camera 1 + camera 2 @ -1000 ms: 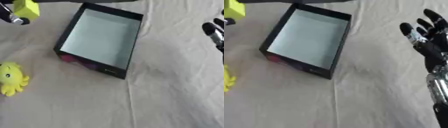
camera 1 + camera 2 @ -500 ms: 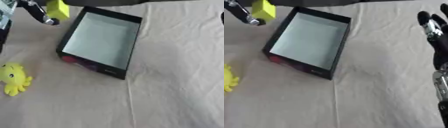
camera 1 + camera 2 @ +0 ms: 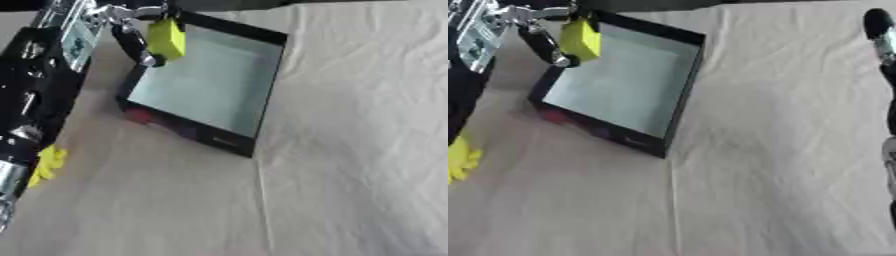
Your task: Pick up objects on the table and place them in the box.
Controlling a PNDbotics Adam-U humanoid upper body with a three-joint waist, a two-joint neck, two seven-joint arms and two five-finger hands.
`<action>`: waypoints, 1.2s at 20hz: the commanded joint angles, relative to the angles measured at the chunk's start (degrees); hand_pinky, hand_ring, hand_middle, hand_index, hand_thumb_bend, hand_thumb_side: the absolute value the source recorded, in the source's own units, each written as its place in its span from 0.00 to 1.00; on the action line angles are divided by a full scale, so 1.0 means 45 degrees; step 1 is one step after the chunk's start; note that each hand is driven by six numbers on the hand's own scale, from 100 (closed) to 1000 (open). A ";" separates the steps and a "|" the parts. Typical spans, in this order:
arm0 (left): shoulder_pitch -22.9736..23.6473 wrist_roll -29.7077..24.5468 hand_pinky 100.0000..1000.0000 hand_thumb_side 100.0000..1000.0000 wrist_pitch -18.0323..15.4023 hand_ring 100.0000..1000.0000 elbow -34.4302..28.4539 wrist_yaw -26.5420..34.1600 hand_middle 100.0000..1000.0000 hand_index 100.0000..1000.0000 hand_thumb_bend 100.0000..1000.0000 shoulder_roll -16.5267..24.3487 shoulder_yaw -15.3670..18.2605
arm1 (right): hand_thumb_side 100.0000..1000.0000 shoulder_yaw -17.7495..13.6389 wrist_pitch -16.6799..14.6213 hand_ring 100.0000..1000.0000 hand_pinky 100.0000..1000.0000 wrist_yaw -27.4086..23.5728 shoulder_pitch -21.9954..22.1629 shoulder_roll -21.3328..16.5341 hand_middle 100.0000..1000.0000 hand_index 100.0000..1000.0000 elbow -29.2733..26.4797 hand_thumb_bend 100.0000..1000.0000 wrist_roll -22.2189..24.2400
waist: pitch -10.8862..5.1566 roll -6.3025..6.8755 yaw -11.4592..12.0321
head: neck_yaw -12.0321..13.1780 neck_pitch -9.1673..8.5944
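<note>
My left hand [image 3: 131, 30] reaches in from the upper left and is shut on a small yellow block [image 3: 165, 39], pinched between finger and thumb. The block hangs over the left rim of the black box [image 3: 229, 141], whose pale floor holds nothing. A yellow toy [image 3: 45, 164] lies on the cloth at the left edge, partly hidden behind my left forearm. Only a strip of my right hand [image 3: 880, 35] shows at the right edge of the right eye view, raised above the table.
A wrinkled beige cloth [image 3: 350, 150] covers the whole table. A dark band runs along the far edge. My left forearm [image 3: 35, 95] fills the left side of the view.
My left hand has carried the yellow block rightward from the far left to above the box's left rim. The right hand has slid toward the right edge. The view has shifted.
</note>
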 commanded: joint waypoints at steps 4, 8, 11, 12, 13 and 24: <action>-0.0699 -0.0018 0.61 0.00 -0.0213 0.51 -0.0253 -0.0433 0.37 0.59 0.34 -0.0191 0.0009 | 0.21 -0.0294 -0.0039 0.90 0.94 -0.0121 -0.0089 -0.0210 0.94 0.83 -0.0079 0.64 -0.0140 | -0.0494 0.0058 -0.0035 | 0.0155 0.0184; -0.0888 0.0029 0.61 0.00 -0.0176 0.51 -0.0420 -0.0674 0.37 0.59 0.34 -0.0526 -0.0042 | 0.21 -0.0378 -0.0051 0.90 0.94 -0.0201 -0.0163 -0.0209 0.94 0.83 0.0062 0.64 -0.0089 | -0.0556 0.0097 -0.0080 | 0.0279 0.0188; -0.0710 -0.0078 0.60 0.00 -0.0075 0.50 -0.0457 -0.0655 0.37 0.59 0.32 -0.0849 -0.0001 | 0.21 -0.0421 -0.0039 0.90 0.94 -0.0232 -0.0278 -0.0196 0.94 0.83 0.0101 0.64 0.0049 | -0.0496 0.0072 -0.0208 | 0.0342 0.0188; -0.0634 -0.0128 0.60 0.00 -0.0052 0.50 -0.0435 -0.0616 0.37 0.59 0.32 -0.0949 0.0028 | 0.21 -0.0434 -0.0028 0.90 0.94 -0.0230 -0.0309 -0.0190 0.94 0.83 0.0107 0.64 0.0092 | -0.0472 0.0063 -0.0255 | 0.0368 0.0188; -0.0541 -0.0159 0.59 0.00 -0.0020 0.49 -0.0399 -0.0553 0.37 0.59 0.31 -0.1057 0.0075 | 0.21 -0.0442 -0.0010 0.91 0.94 -0.0216 -0.0343 -0.0184 0.94 0.83 0.0112 0.64 0.0131 | -0.0439 0.0054 -0.0310 | 0.0393 0.0187; 0.0352 -0.0003 0.76 0.08 0.0502 0.67 0.0125 -0.0210 0.68 0.83 0.49 -0.1656 0.0385 | 0.21 -0.0525 0.0005 0.91 0.94 -0.0120 -0.0455 -0.0115 0.94 0.84 0.0138 0.64 0.0099 | -0.0210 0.0114 -0.0438 | 0.0324 0.0110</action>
